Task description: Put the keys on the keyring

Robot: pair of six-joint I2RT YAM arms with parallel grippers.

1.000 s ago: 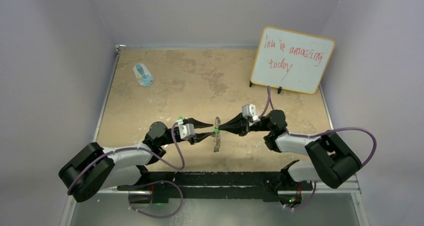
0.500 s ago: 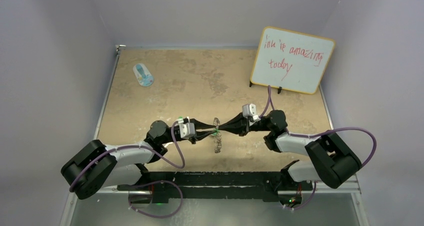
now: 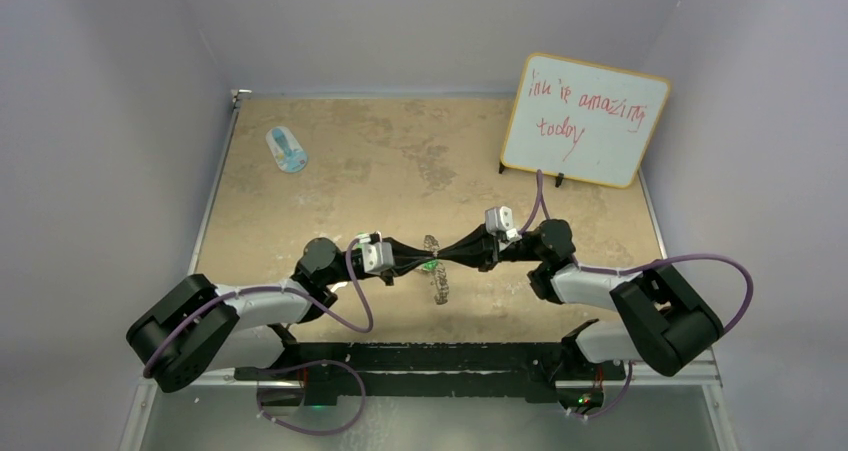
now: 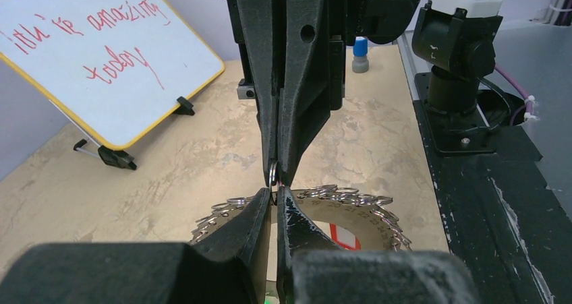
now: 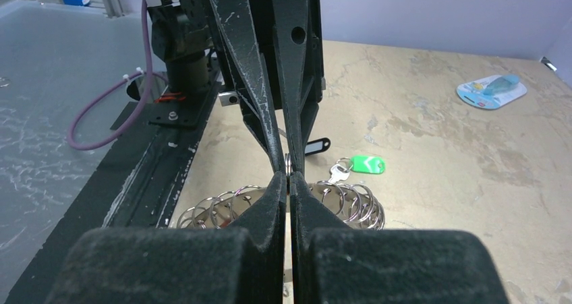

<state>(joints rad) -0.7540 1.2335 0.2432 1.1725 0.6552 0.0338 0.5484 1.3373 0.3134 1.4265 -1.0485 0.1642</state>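
Observation:
The keyring (image 3: pixel 440 283) is a large flat silver ring with wire loops round its rim; it sits tilted under the two meeting grippers and shows in the left wrist view (image 4: pixel 367 213) and the right wrist view (image 5: pixel 229 206). My left gripper (image 4: pixel 275 195) and right gripper (image 5: pixel 288 177) meet tip to tip mid-table, in the top view the left (image 3: pixel 424 262) and the right (image 3: pixel 437 261). Both are shut on one small wire loop (image 4: pixel 272 173) at the ring's rim. A green-tagged key (image 5: pixel 364 164) and a black tag (image 5: pixel 316 145) lie on the table beyond. A red tag (image 4: pixel 344 235) shows through the ring's hole.
A blue-and-white oval object (image 3: pixel 287 150) lies at the far left of the table. A whiteboard (image 3: pixel 585 119) with red writing stands at the far right. The black base rail (image 3: pixel 430 356) runs along the near edge.
The left gripper has edged slightly toward the right gripper. The keyring's lower end has swung a little to the right, so it now sits more tilted.

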